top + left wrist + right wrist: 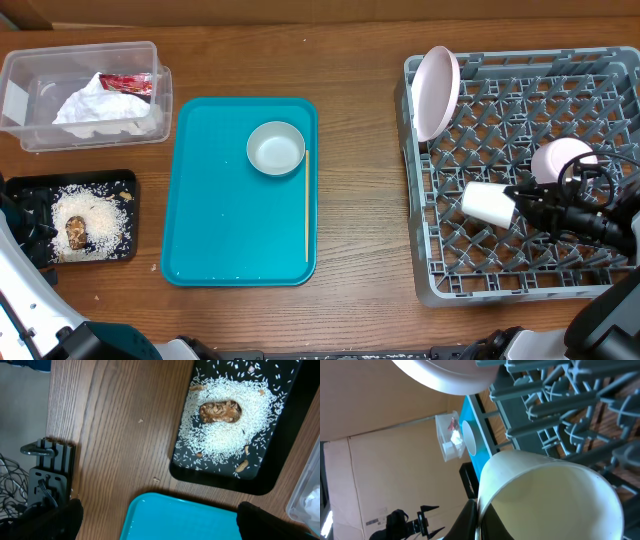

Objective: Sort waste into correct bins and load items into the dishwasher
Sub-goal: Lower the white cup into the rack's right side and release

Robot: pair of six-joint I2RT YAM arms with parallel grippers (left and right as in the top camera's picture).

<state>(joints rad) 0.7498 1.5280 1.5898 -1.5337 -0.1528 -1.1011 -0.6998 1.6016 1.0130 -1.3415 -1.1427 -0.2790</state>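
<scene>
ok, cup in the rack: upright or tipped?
Tipped. The white cup lies sideways over the dish rack pegs, right pincer shut on its rim.

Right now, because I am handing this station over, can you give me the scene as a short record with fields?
clear tub: holds crumpled napkin and red wrapper
black tray: holds rice scraps and brown lump
teal tray: bowl and wooden stick lie on it
dish rack: large plate upright at the wall nearest the teal tray, pink cup inside
right end effector: shut on white cup over the dish rack
left end effector: open, empty, above black tray
</scene>
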